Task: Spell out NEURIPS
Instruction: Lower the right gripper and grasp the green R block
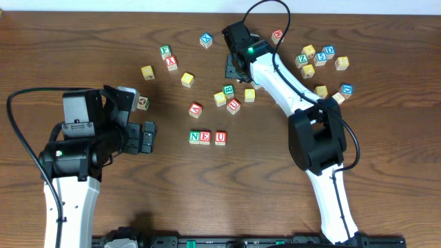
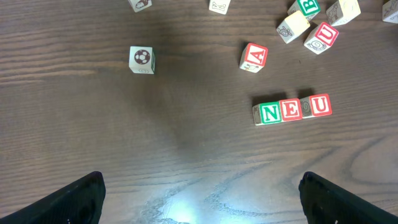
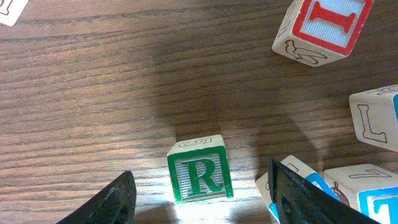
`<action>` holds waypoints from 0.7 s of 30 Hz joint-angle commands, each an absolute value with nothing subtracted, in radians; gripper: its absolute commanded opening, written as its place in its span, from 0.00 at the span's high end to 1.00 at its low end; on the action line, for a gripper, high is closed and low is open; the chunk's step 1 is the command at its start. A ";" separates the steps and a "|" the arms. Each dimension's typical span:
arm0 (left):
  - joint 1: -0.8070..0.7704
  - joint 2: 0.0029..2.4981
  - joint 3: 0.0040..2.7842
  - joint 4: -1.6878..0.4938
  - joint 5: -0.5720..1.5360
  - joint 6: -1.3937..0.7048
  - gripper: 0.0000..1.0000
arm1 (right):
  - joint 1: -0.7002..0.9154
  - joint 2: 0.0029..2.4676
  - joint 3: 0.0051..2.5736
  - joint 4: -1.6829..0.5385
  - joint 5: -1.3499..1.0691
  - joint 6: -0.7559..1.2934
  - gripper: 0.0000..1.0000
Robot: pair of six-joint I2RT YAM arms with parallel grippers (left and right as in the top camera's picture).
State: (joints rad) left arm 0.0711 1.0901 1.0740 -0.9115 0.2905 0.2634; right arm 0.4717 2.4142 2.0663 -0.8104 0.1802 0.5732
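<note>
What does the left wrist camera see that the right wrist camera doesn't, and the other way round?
Only the left wrist view: the N, E, U row already lined up, a red A cube, a soccer-ball cube, and the left pincer wide open over bare wood.

Only the right wrist view: a green R cube sitting between the open fingers of the right pincer, not touching them, plus a tilted red I cube.

Both: the dark wooden table and scattered lettered cubes.

White arms [image 1: 336, 200], black joints [image 1: 315, 141], looping black cables [image 1: 8, 107].
</note>
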 commanded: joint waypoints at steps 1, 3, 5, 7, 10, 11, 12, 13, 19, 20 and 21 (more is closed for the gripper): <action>0.076 1.084 1.095 -0.912 0.302 0.276 0.02 | 0.479 2.438 2.079 -0.812 0.204 0.559 0.37; 0.076 1.084 1.095 -0.912 0.303 0.276 0.02 | 0.479 2.444 2.079 -0.817 0.204 0.559 0.40; 0.076 1.084 1.095 -0.912 0.303 0.276 0.02 | 0.479 2.449 2.079 -0.821 0.204 0.560 0.44; 0.076 1.084 1.095 -0.912 0.302 0.276 0.02 | 0.480 2.454 2.079 -0.822 0.204 0.559 0.46; 0.076 1.084 1.095 -0.912 0.302 0.276 0.02 | 0.480 2.456 2.079 -0.822 0.204 0.559 0.46; 0.076 1.084 1.095 -0.912 0.302 0.276 0.02 | 0.479 2.456 2.079 -0.822 0.204 0.559 0.46; 0.076 1.084 1.095 -0.912 0.303 0.276 0.02 | 0.479 2.458 2.079 -0.823 0.204 0.559 0.46; 0.076 1.084 1.095 -0.912 0.302 0.276 0.02 | 0.480 2.461 2.079 -0.823 0.204 0.559 0.46; 0.076 1.084 1.095 -0.912 0.303 0.276 0.02 | 0.480 2.467 2.079 -0.821 0.204 0.560 0.48; 0.076 1.084 1.095 -0.912 0.303 0.276 0.02 | 0.480 2.467 2.079 -0.820 0.204 0.559 0.48; 0.076 1.084 1.095 -0.912 0.303 0.276 0.02 | 0.480 2.467 2.079 -0.819 0.204 0.559 0.48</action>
State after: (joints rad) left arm 0.0711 1.0901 1.0740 -0.9112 0.2905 0.2638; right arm 0.4717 2.4477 2.0663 -0.8200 0.1841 0.5659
